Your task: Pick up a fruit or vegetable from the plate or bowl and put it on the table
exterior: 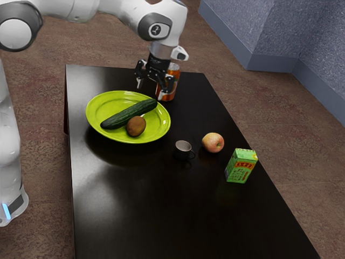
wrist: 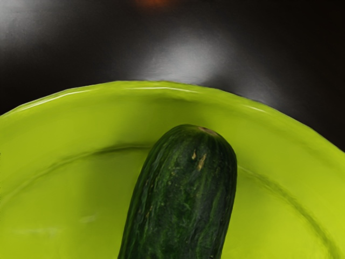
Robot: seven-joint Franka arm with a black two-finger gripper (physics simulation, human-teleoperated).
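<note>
exterior view: the gripper point(exterior: 150, 89) hangs with its fingers spread wide, nothing between them, above the far side of the green plate point(exterior: 95, 120). the cucumber point(exterior: 129, 114) lies on that plate beside the kiwi point(exterior: 136, 126), one end pointing toward the gripper. in the wrist view its length runs from that rounded end back under the hand. likely next, a move inward over the plate and down, fingers closing across the long axis.
</note>
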